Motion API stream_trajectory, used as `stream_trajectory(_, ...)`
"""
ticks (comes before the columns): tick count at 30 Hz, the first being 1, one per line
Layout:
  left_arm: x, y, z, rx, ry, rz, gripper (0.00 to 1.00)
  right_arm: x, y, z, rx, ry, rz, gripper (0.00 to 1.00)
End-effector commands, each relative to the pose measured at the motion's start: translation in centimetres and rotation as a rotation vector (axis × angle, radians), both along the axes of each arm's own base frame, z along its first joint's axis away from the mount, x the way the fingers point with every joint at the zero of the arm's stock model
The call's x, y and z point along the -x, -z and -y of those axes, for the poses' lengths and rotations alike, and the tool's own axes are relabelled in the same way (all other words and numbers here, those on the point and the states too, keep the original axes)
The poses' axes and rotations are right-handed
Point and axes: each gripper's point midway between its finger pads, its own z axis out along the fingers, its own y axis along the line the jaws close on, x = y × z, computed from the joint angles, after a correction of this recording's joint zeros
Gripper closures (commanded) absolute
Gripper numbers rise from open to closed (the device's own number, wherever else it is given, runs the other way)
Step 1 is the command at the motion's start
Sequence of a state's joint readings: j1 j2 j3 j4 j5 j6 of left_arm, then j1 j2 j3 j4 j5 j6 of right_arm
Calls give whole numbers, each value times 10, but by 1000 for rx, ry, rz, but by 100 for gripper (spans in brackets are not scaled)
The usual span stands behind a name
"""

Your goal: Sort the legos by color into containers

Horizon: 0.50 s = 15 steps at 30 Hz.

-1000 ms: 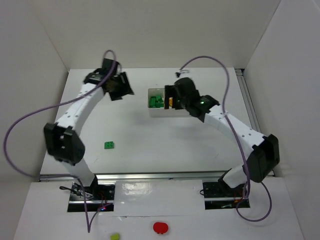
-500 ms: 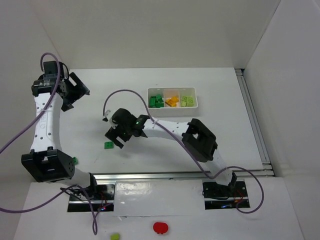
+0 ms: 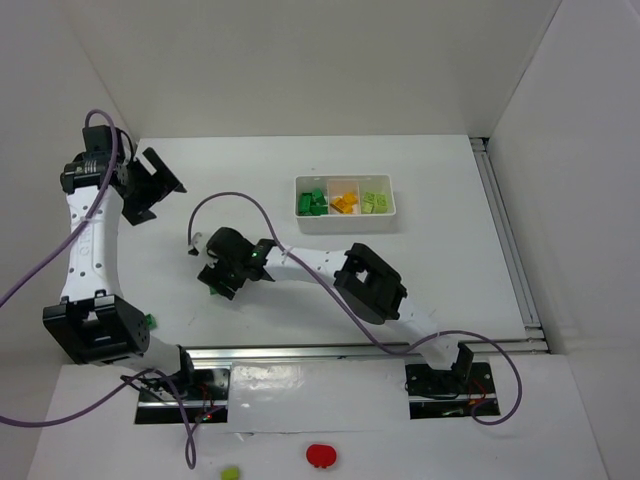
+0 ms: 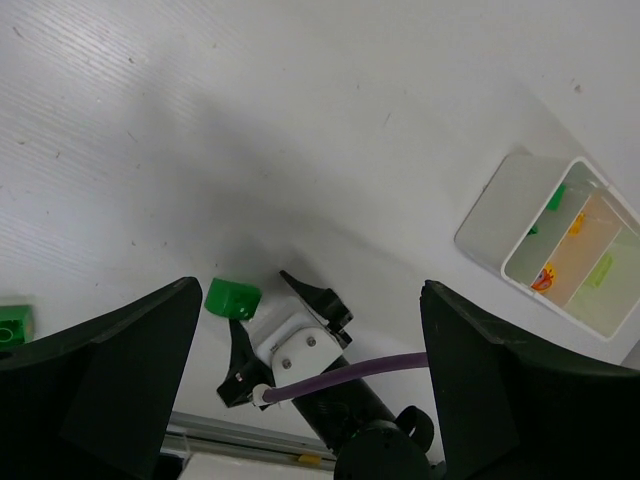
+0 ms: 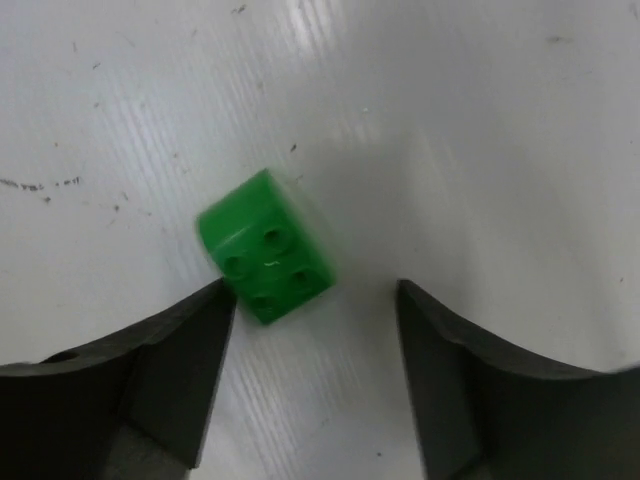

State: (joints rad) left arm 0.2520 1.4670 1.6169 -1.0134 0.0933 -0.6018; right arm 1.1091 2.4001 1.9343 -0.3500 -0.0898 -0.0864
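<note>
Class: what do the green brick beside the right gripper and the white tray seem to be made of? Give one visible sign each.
Green brick: probably moulded plastic, smooth, slightly glossy; even colour, crisp round studs, small highlights.
White tray: likely thin plastic, smooth, fairly matt; uniform white, thin straight walls and dividers.

My left arm stands tall on its own side, elbow bent low near the base, forearm running away from me. The left gripper sits at the far end, turned in toward the middle, jaws spread as wide as they go. My right arm lies low and reaches across to the left, elbow folded at centre. The right gripper points straight down, fingers parted and gripping nothing.
</note>
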Motion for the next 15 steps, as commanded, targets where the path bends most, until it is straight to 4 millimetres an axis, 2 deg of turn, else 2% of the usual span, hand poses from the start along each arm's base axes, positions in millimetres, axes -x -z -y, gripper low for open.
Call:
stream_trajectory(1,0,1,6,24,39,14,0,0,9,-12,-13,24,-2,32)
stream_trajectory(3,1,4,7,33,44,7,0,-3,6,-14,-19,30,8,47)
stream_trajectory(4,1,4,7,33,44,7,0,-4,-5,-17,-42,30,19,53)
stream_trajectory(5,-1,3,7,25,52,16,0,0,-6,-17,-38,29,26,62)
stream_trajectory(6,0,7,7,28,52,6,0,-3,-5,-13,-21,46,37,67)
stream_trajectory(7,-2,6,7,25,52,14,0,-7,-25,-17,-52,57,62,71)
stream_trajectory(8,-1,9,8,35,57,7,0,-8,-35,-17,-54,70,86,72)
stream_trajectory(9,-1,9,8,35,57,7,0,-10,-53,-18,-78,78,104,72)
stream_trajectory(12,-2,11,10,42,63,11,0,-12,-67,-13,-93,88,134,72)
stream_trajectory(13,-2,10,11,49,68,13,0,-14,-74,-13,-107,95,147,68)
stream_trajectory(14,-3,13,11,52,68,4,0,-15,-74,-13,-103,87,155,59)
stream_trajectory(15,-3,13,11,52,68,4,0,-12,-67,-12,-88,78,141,43)
